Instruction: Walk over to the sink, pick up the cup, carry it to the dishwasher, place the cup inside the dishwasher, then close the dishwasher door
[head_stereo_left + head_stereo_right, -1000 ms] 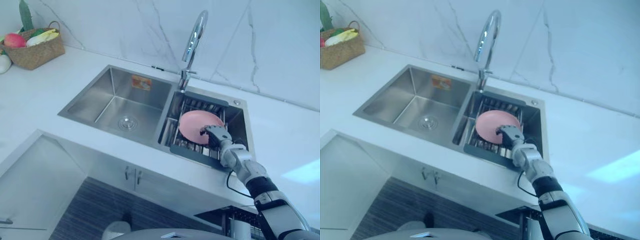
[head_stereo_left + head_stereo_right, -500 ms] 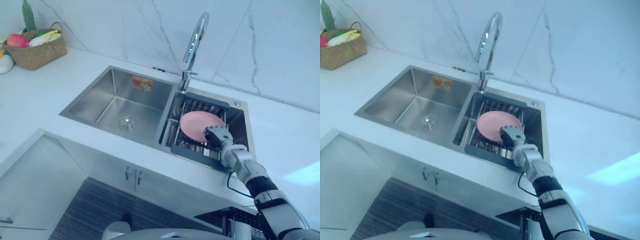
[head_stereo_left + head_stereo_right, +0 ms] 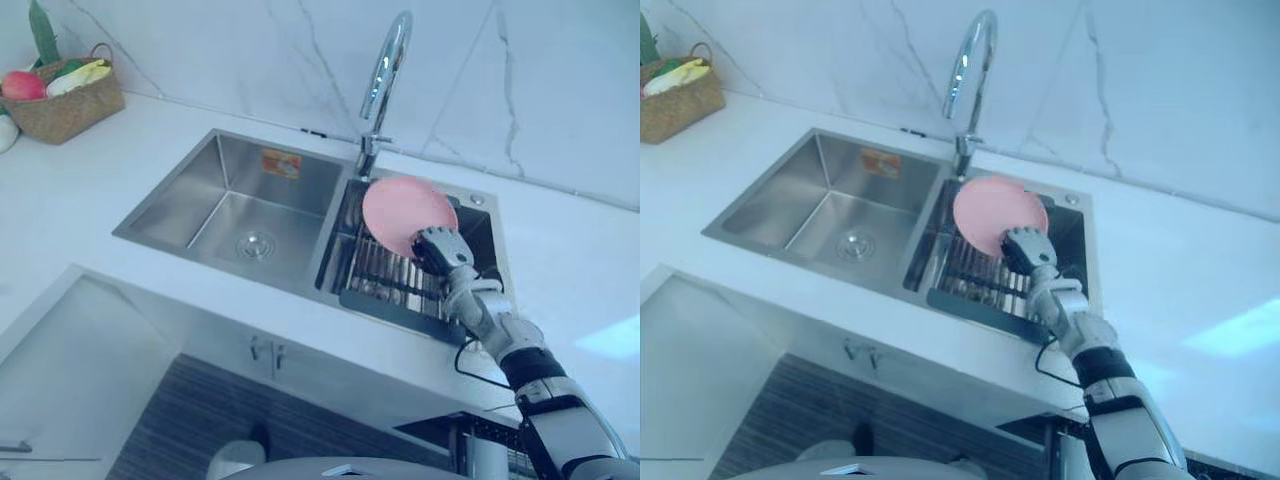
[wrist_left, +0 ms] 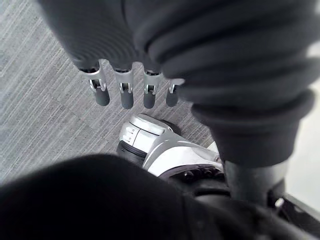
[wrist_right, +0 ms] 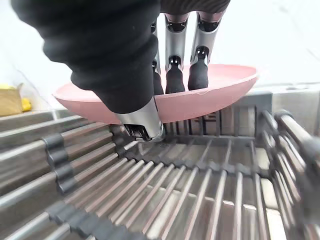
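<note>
A pink round dish (image 3: 405,212) is held up off the dark wire rack (image 3: 385,275) in the right basin of the sink, close to the faucet's base. My right hand (image 3: 437,250) is shut on its near rim; in the right wrist view the fingers (image 5: 175,75) lie on the top of the dish (image 5: 220,95) and the thumb presses from below, with the rack's bars (image 5: 175,190) underneath. My left hand (image 4: 125,92) hangs over grey floor with straight fingers, holding nothing. A pale cup-like cylinder shows in the dark rack below the counter.
A tall chrome faucet (image 3: 385,70) rises behind the sink. The left basin (image 3: 240,200) holds only its drain. A woven basket (image 3: 60,95) of fruit stands on the white counter at the far left. A dark rack (image 3: 465,435) shows below the counter at lower right.
My right hand has lifted the pink dish off the rack and moved it up and back toward the faucet. The left hand has not moved.
</note>
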Controlling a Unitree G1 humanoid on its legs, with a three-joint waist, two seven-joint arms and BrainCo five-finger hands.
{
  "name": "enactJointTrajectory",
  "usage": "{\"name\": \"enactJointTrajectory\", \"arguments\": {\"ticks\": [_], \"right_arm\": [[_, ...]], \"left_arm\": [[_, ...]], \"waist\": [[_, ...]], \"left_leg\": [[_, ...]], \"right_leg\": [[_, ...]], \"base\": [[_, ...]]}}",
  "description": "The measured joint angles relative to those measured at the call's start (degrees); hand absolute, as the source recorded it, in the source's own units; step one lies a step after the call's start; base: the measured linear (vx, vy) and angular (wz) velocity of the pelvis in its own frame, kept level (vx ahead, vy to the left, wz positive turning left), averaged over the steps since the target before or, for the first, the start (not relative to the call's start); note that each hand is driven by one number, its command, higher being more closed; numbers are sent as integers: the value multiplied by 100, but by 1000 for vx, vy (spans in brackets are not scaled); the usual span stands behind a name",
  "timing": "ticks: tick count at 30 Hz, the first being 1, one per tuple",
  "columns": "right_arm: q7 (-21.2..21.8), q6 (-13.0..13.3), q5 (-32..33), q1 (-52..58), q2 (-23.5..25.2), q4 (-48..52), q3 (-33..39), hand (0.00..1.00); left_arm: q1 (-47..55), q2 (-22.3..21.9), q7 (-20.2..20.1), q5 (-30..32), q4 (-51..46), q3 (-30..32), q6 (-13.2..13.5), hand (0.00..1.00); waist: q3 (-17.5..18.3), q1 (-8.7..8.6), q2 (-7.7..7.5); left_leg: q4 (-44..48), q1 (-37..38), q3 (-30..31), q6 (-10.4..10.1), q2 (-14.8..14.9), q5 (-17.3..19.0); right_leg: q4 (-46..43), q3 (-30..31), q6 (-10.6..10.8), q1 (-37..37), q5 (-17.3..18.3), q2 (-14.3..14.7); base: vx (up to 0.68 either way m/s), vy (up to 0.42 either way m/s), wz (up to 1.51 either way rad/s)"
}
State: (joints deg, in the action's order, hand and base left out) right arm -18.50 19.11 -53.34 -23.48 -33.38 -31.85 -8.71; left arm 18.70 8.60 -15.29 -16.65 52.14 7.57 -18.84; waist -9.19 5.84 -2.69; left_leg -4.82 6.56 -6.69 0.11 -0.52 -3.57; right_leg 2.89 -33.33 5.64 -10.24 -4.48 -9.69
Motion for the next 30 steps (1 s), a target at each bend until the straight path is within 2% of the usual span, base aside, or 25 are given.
{"name": "enactJointTrajectory", "arguments": {"ticks": [2, 8, 12, 14, 17, 19, 20, 21, 23, 26, 27, 30], "right_arm": [[-41, 88, -1, -48, -118, 123, 0, 100], [-50, 83, -2, -206, -340, 224, 9, 100], [-154, 35, -3, -200, -536, 469, 95, 100], [-166, 18, 13, -196, -735, 733, 265, 100], [-136, -83, 429, -194, -1051, 1232, 761, 100], [338, -348, 1298, -140, -1251, 1547, 1171, 100], [415, -418, 1507, -117, -1272, 1572, 1285, 100], [575, -596, 1795, -8, -1317, 1650, 1536, 100], [783, -935, 2100, 439, -1508, 1895, 1957, 100], [861, -1163, 2337, 815, -1540, 2045, 2254, 100], [897, -1308, 2491, 1033, -1542, 2130, 2421, 100], [926, -1585, 2784, 1643, -1552, 2357, 2858, 100]], "left_arm": [[33, -22, -6, 0, -43, 33, 0, 0], [87, -59, 4, 4, -101, 31, 4, 0], [145, -64, 8, 104, -93, 30, -5, 0], [162, -70, 9, 133, -93, 31, -7, 0], [218, -82, 6, 324, -93, 28, -24, 0], [263, -101, -6, 500, -90, 10, -39, 0], [274, -104, -7, 548, -89, 3, -38, 0], [276, -100, -7, 687, -82, -44, -37, 0], [278, -79, 11, 933, -77, -100, -20, 0], [278, -53, -10, 1054, -28, -105, -19, 0], [276, -27, -59, 988, 21, -123, -35, 0], [266, 72, -53, 32, 89, -147, -381, 0]], "waist": [[-1, -1, 1], [-8, -23, 11], [-14, -145, 28], [-16, -165, 49], [-13, -232, 56], [-14, -326, 48], [-15, -356, 43], [-19, -433, 16], [-19, -497, -37], [-36, -654, -96], [-37, -710, -119], [-54, -875, -245]], "left_leg": [[0, 23, -19, 22, -3, -14], [-2, 51, -107, -3, 1, 4], [-2, 55, -159, -6, 2, 40], [-2, 67, -289, -3, 12, 52], [-1, 89, -493, 3, 28, 86], [-1, 159, -723, 11, 33, 121], [-1, 186, -771, 15, 33, 141], [-1, 239, -847, 6, 28, 174], [2, 298, -1112, 18, 28, 237], [30, 344, -1407, 48, 26, 269], [30, 373, -1564, 52, 20, 309], [31, 302, -1955, 50, -29, 422]], "right_leg": [[0, 15, 2, -12, -2, 0], [-2, 98, 1, 3, -5, -2], [-1, 154, -19, 28, -11, -6], [0, 249, -36, 67, -27, -3], [-2, 482, -53, 184, -71, 6], [-2, 722, -17, 240, -131, 10], [-2, 775, -18, 247, -137, 11], [-8, 875, -16, 252, -142, 10], [-85, 1156, -11, 405, -148, 10], [-203, 1418, -9, 583, -170, 6], [-254, 1558, -10, 685, -172, 2], [-419, 1850, 11, 1077, -73, -46]], "base": [[45, -1, -5], [7, 6, -6], [-8, 12, -8], [-1, 23, -23], [13, 25, -39], [24, 34, -49], [30, 37, -52], [29, 38, -45], [28, 45, -62], [29, 50, -62], [19, 76, -71], [-7, 79, -64]]}}
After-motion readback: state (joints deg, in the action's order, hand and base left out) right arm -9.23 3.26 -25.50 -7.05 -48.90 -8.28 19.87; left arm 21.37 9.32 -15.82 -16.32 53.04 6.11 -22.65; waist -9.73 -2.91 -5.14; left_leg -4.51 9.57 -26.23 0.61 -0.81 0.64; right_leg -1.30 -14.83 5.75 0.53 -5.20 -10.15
